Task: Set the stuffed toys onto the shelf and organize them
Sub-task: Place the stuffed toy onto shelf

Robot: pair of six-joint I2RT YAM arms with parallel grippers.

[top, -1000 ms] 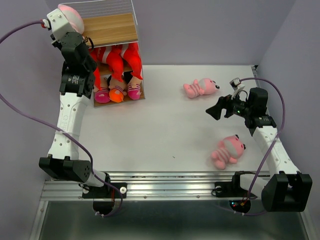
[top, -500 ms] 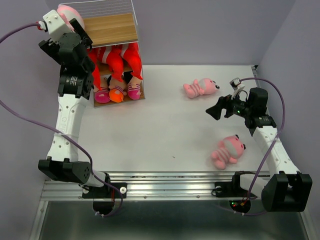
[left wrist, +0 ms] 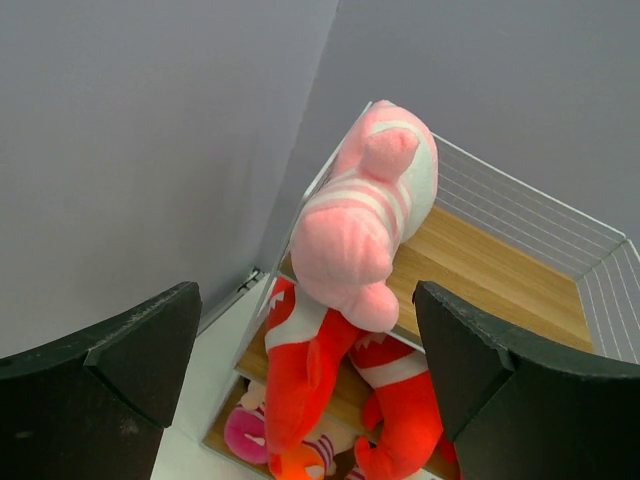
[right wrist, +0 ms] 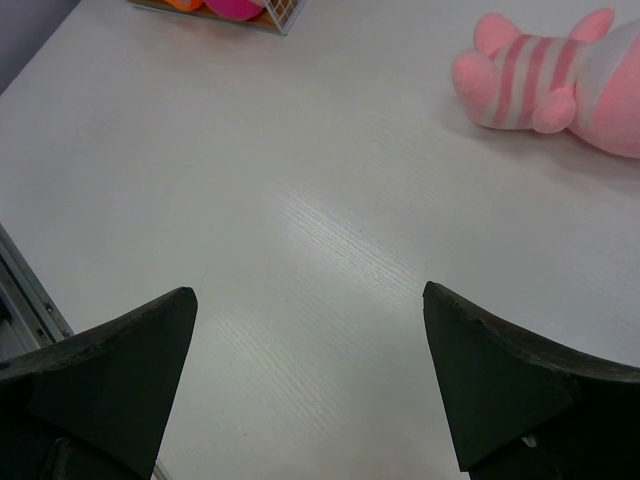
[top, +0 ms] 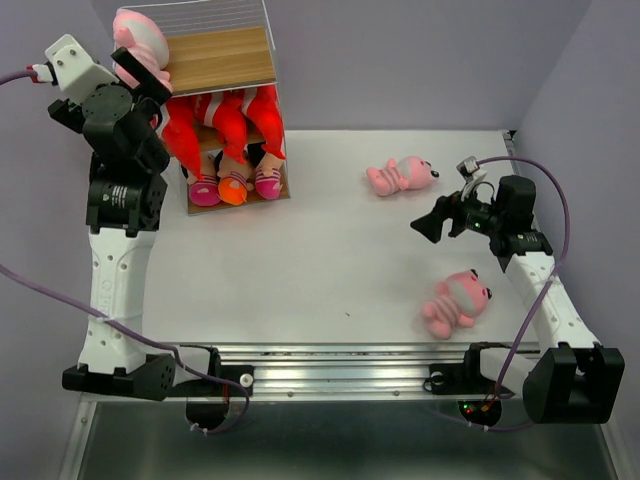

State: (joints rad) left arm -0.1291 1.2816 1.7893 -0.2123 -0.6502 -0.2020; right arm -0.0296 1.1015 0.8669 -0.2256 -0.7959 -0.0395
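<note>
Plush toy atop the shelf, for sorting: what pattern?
Stuffed plush toy: pink-and-white stripes; left wrist view best.

Nothing legible shows in any view: no words, brand names, numbers or signs. The only trace of print is a small pale marking on the black joint housing (top: 122,196) of the left arm, seen from the top camera, and it is too small and blurred to make out.
</note>
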